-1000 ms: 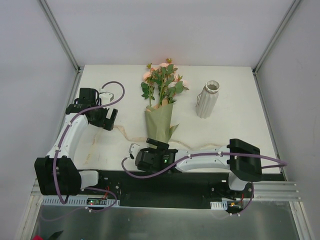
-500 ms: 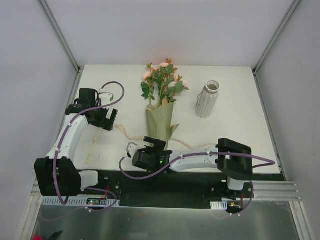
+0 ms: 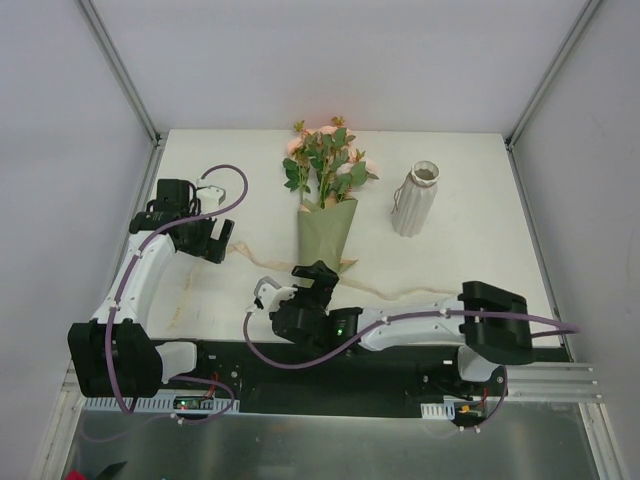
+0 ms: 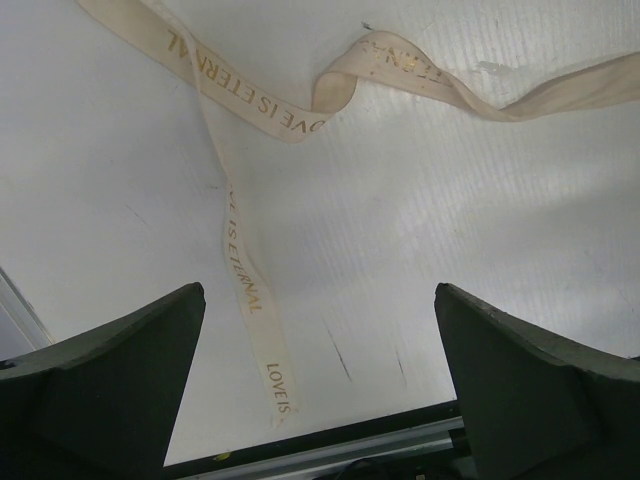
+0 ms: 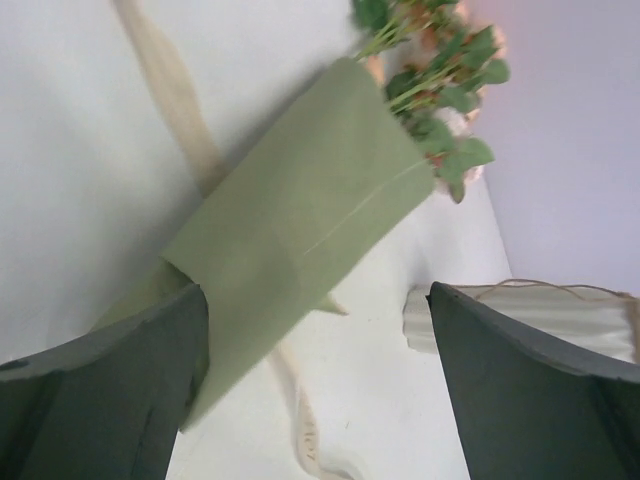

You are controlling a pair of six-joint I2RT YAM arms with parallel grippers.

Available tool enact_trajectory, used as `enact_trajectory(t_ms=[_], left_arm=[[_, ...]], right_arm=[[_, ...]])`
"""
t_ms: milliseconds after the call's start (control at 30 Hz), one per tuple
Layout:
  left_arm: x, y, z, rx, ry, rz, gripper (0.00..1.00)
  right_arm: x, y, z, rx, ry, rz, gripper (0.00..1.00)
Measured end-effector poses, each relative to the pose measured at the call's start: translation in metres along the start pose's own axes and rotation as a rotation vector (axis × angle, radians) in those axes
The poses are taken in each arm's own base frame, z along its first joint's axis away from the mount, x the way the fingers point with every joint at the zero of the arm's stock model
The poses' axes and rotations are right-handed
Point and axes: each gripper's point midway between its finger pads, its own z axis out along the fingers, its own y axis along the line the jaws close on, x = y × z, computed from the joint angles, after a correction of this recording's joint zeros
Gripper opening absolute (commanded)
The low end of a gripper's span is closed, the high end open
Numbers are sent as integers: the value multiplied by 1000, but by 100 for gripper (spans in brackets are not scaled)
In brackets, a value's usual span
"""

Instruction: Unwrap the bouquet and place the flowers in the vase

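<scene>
- Left claw [image 4: 318,292], jaws spread wide and holding nothing, hangs over a loose cream printed ribbon [image 4: 247,290] on the white worktop [image 3: 480,200].
- Centre: the bouquet of peach-pink roses in an olive kraft-paper cone [image 3: 325,232] lies flat, long axis near-to-far, blooms pointing to the far edge.
- Right claw [image 5: 316,290], also wide, sits at the cone's narrow near end.
- Right: the pale ribbed narrow-necked vase [image 3: 415,205] stands upright, apart.

White table [image 3: 500,185] enclosed by pale grey walls [image 3: 60,150], metal corner posts [image 3: 120,68]; black base plate [image 3: 350,390] along the near edge.
</scene>
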Motion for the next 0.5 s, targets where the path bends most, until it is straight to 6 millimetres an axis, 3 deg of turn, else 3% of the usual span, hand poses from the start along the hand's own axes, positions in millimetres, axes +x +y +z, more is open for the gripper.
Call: enact_trajectory(t_ms=[133, 233, 367, 500], left_arm=[[0, 0, 0, 0, 0, 0, 99], [0, 0, 0, 0, 0, -1, 99], [0, 0, 0, 0, 0, -1, 99], [0, 0, 0, 0, 0, 0, 99]], right_arm=[[-28, -37, -28, 73, -97, 112, 97], [-37, -58, -46, 114, -142, 184, 98], [-25, -64, -52, 130, -131, 205, 100], [-20, -52, -50, 58, -112, 179, 97]])
